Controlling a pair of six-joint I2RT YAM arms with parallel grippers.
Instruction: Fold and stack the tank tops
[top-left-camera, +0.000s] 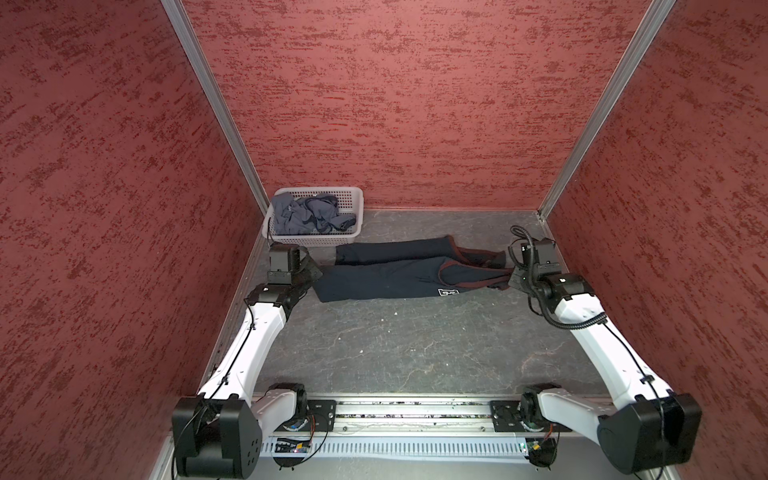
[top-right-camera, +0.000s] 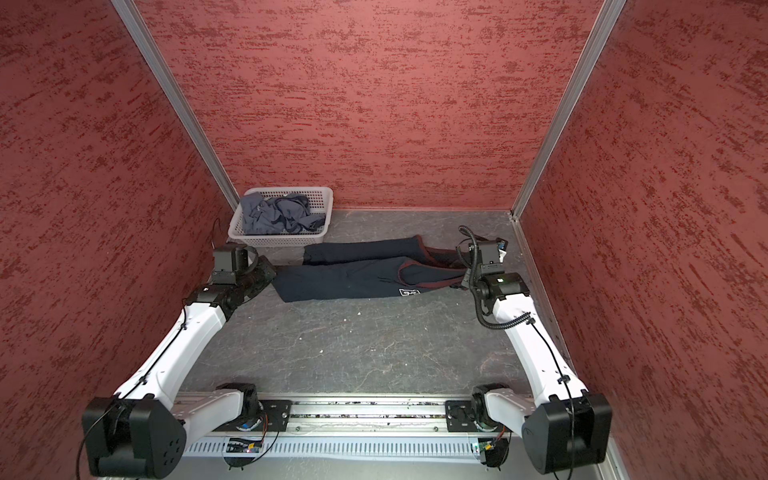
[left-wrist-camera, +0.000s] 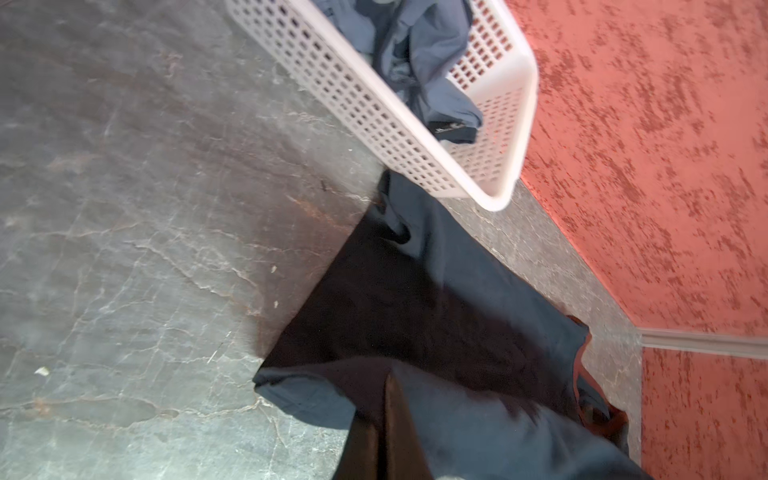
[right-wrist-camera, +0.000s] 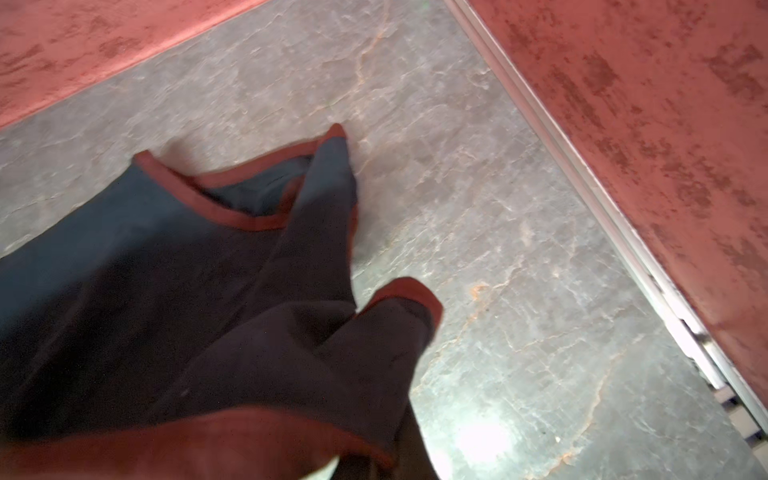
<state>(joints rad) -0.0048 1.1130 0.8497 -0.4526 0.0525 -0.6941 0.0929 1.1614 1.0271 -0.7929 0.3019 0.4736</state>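
The dark navy tank top (top-left-camera: 386, 278) (top-right-camera: 349, 280) with maroon trim lies folded lengthwise and stretched across the back of the table. My left gripper (top-left-camera: 313, 274) (top-right-camera: 270, 270) is shut on its hem end, beside the basket. My right gripper (top-left-camera: 512, 279) (top-right-camera: 465, 279) is shut on its strap end. In the wrist views the navy cloth (left-wrist-camera: 436, 299) (right-wrist-camera: 166, 257) rises toward each camera. The slate grey-blue tank top (top-left-camera: 299, 214) (top-right-camera: 270, 214) (left-wrist-camera: 428, 50) sits crumpled in the basket.
The white perforated basket (top-left-camera: 316, 240) (top-right-camera: 278, 240) (left-wrist-camera: 374, 116) stands in the back left corner, touching the navy top's far edge. Red walls close in three sides of the grey table (top-left-camera: 395, 345). A metal rail (top-left-camera: 415, 411) runs along the front.
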